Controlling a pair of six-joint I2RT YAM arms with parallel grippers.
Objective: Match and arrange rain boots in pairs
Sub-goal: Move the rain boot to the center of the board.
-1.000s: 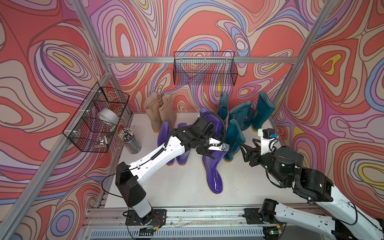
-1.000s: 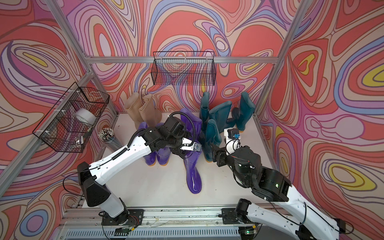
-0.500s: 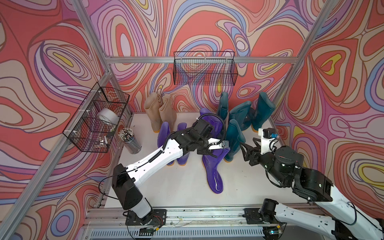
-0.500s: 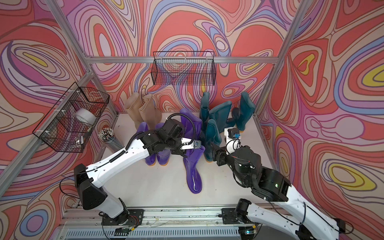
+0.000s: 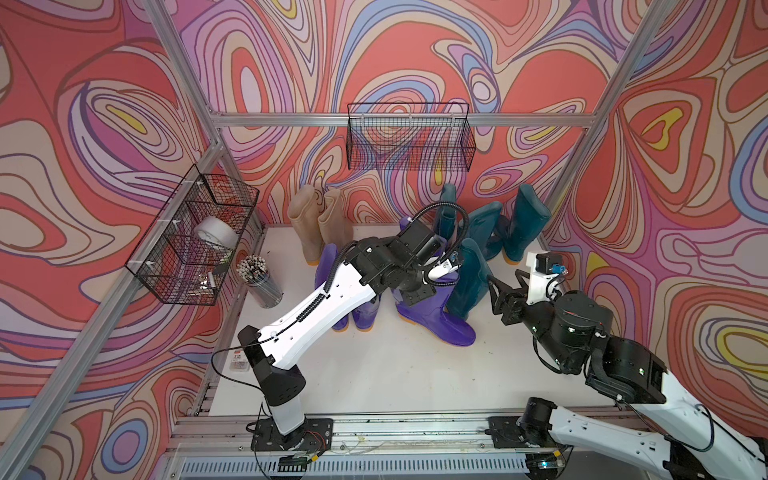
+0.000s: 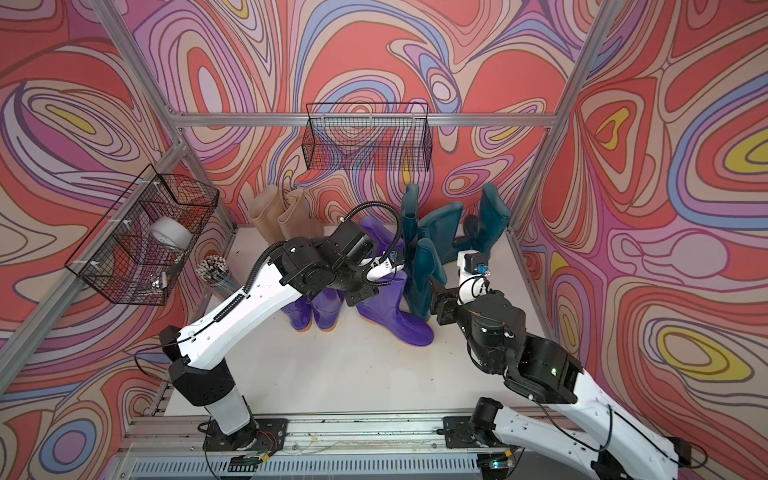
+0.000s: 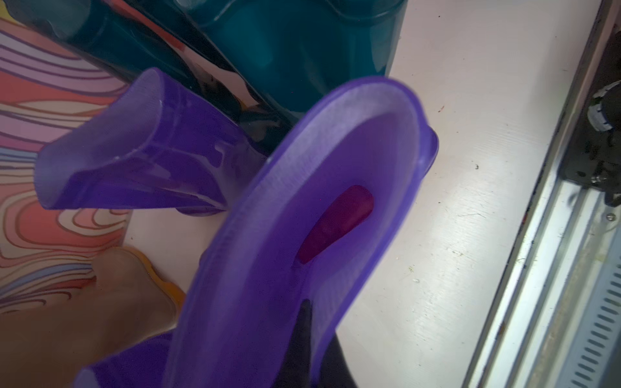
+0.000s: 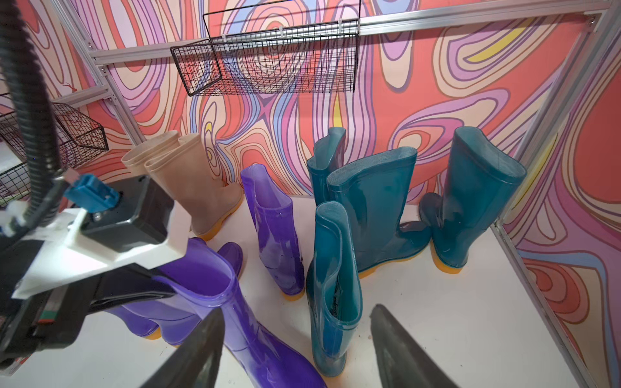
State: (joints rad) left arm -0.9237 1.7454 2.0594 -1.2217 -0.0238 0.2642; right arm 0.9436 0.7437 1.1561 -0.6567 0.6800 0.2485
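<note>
Our left fingers (image 8: pixel 134 282) pinch the rim of a glossy translucent purple rubber boot (image 5: pixel 438 322) with an orange-yellow sole; our right fingers (image 8: pixel 198 352) stand wide apart.

Boots (image 8: pixel 275 228) purple, teal, beige w/ orange soles (image 8: pixel 448 267).

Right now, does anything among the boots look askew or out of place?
Yes. The glossy purple rubber boot, pinched at its rim by the left gripper, leans off upright, and one dark teal boot at the back stands visibly tilted.
</note>
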